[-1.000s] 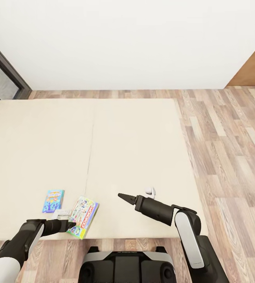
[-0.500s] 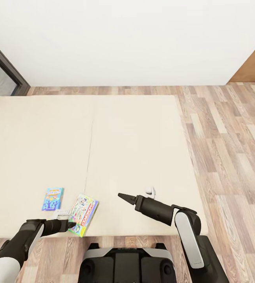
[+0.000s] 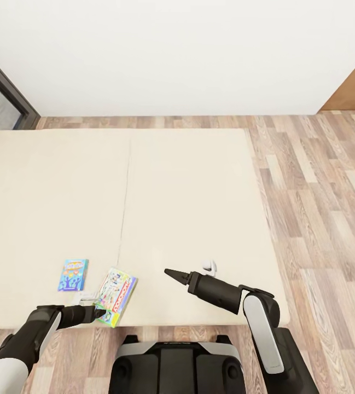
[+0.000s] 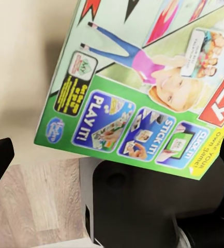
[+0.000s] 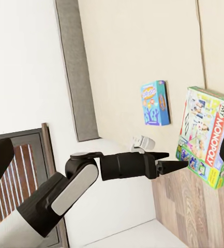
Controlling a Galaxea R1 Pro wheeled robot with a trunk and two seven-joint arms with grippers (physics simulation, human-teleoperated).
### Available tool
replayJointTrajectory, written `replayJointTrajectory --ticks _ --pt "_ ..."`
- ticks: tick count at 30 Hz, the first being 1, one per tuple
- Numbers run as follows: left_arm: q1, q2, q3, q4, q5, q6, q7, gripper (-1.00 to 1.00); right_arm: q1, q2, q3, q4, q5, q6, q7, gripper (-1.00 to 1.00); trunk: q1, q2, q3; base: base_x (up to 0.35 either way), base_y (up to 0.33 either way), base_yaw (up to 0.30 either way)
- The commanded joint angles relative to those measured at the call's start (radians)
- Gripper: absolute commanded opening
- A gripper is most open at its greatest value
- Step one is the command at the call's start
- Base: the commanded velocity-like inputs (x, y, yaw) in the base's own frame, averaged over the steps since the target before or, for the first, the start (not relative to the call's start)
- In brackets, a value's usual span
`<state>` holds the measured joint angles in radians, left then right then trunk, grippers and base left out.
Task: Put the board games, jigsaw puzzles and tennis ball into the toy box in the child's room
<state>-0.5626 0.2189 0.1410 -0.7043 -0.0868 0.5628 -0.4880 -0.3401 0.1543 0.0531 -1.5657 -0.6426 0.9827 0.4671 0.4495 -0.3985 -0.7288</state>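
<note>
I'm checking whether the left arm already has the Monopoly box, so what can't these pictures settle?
- Left gripper in the head view: fingertips meet the white-and-green board game at its near edge; too small to tell contact or grip.
- Left wrist view: the game is cut off by the frame edges.
- Small blue board game: lettering too small.

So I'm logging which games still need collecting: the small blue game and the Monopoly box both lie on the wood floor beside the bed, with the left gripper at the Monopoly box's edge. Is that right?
Not quite. The small blue game and the Monopoly box lie on the bed, near its front edge, not on the floor, as the head view shows. The left gripper is indeed at the Monopoly box's edge.
</note>
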Motion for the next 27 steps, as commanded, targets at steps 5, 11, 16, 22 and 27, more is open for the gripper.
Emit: replayJointTrajectory --ticks 5,11,16,22,27 --pt "0.000 -0.001 0.005 -0.001 -0.009 0.004 -0.009 1.00 0.000 0.001 -0.001 0.000 0.006 0.004 0.007 1.00 0.001 -0.002 -0.002 0.000 0.000 0.000" --pt "0.000 0.000 0.007 -0.002 -0.009 -0.004 -0.013 1.00 0.000 0.001 0.001 -0.001 0.006 0.004 0.007 1.00 0.001 -0.002 -0.002 0.000 0.000 0.000" --pt "0.000 0.000 0.010 -0.014 -0.008 -0.008 -0.013 1.00 0.000 0.005 0.006 -0.003 0.006 -0.006 0.006 1.00 0.001 -0.002 -0.002 0.000 0.000 0.000" --pt "-0.012 -0.002 0.011 -0.029 -0.009 -0.010 0.003 1.00 0.000 0.002 0.005 -0.003 0.006 -0.022 0.008 1.00 0.001 -0.002 -0.002 0.000 0.000 0.000" --pt "-0.054 -0.003 0.011 -0.026 -0.010 -0.016 0.019 1.00 0.000 0.001 0.003 -0.002 0.006 -0.026 0.009 1.00 0.001 -0.002 -0.002 0.000 0.000 0.000"
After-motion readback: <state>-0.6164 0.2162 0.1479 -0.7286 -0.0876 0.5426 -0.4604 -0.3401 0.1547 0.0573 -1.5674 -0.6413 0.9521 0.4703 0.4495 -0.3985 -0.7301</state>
